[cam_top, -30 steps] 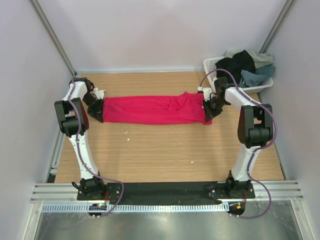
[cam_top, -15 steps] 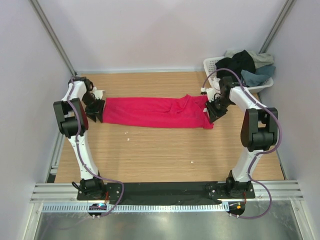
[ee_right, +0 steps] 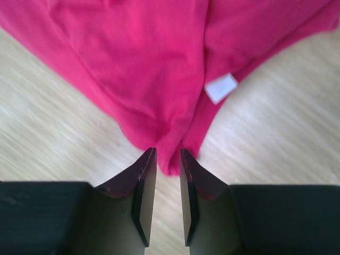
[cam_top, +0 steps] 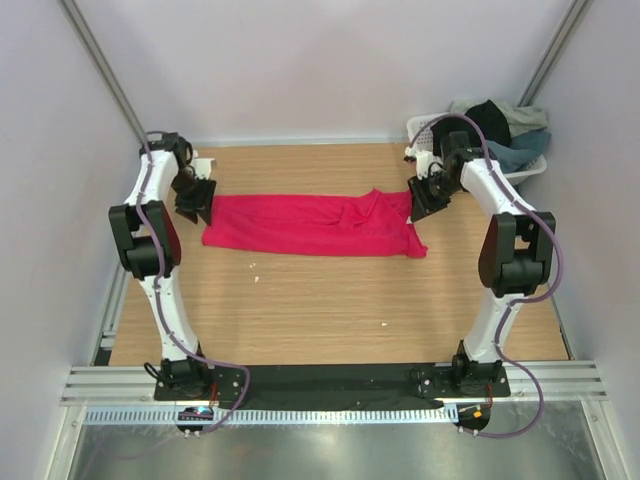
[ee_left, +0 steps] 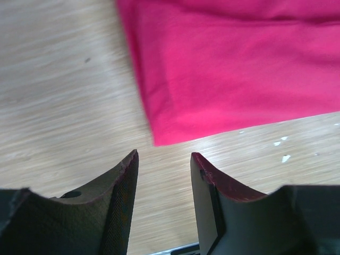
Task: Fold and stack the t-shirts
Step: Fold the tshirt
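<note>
Crimson shirt (cam_top: pixel 310 224) lies on your table (cam_top: pixel 330 300) as a long flat band. White basket (cam_top: pixel 420 128), far right, holds black, blue and pale shirts (cam_top: pixel 490 120). Your left pincer (ee_left: pixel 163 155) is partly open, empty, just off the shirt's left end. Your right pincer (ee_right: pixel 168 151) is barely parted above the right tip, gripping nothing.
</note>
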`<state>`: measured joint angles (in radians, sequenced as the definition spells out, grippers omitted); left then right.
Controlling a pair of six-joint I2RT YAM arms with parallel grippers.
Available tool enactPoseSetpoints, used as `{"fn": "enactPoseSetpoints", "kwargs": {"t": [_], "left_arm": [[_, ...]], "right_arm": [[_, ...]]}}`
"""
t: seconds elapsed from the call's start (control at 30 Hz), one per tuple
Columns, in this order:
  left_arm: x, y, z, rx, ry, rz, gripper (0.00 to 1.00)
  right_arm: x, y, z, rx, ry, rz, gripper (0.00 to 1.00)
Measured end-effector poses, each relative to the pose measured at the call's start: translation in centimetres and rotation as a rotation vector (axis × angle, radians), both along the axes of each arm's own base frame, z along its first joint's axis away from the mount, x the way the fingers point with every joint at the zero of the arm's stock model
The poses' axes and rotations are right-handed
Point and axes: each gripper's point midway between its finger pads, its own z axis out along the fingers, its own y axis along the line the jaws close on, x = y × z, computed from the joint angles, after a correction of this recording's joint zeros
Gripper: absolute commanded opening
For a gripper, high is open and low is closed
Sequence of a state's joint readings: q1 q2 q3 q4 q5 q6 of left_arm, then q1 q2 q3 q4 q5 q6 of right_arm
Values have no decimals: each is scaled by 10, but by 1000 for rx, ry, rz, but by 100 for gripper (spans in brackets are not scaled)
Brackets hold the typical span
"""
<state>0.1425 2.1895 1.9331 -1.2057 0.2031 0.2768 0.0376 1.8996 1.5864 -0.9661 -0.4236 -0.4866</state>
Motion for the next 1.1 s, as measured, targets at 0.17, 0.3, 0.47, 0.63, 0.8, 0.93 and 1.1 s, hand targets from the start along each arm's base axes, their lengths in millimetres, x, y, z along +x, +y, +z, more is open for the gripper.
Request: {"fn": "enactPoseSetpoints", "kwargs": {"t": [0.17, 0.3, 0.47, 0.63, 0.8, 0.93, 1.1], "left_arm": [[12, -43, 8, -28, -37, -83, 45], [22, -74, 7, -55, -54, -135, 46], [31, -89, -14, -69, -35, -156, 45], [25, -92, -39, -68, 22, -159, 45], [16, -89, -49, -57, 54, -149, 45], [14, -87, -50, -46, 39, -133, 45], [-13, -86, -51, -42, 55, -122, 45]], "right_arm": [[34, 20, -10, 77, -4, -79, 30], [55, 41, -24, 79, -2, -95, 30], [73, 74, -39, 66, -21, -66, 30], [75, 96, -58, 47, -6, -40, 30], [74, 97, -77, -6, 15, -57, 30], [91, 94, -77, -48, -21, -89, 30], [135, 105, -76, -75, -119, -103, 32]]}}
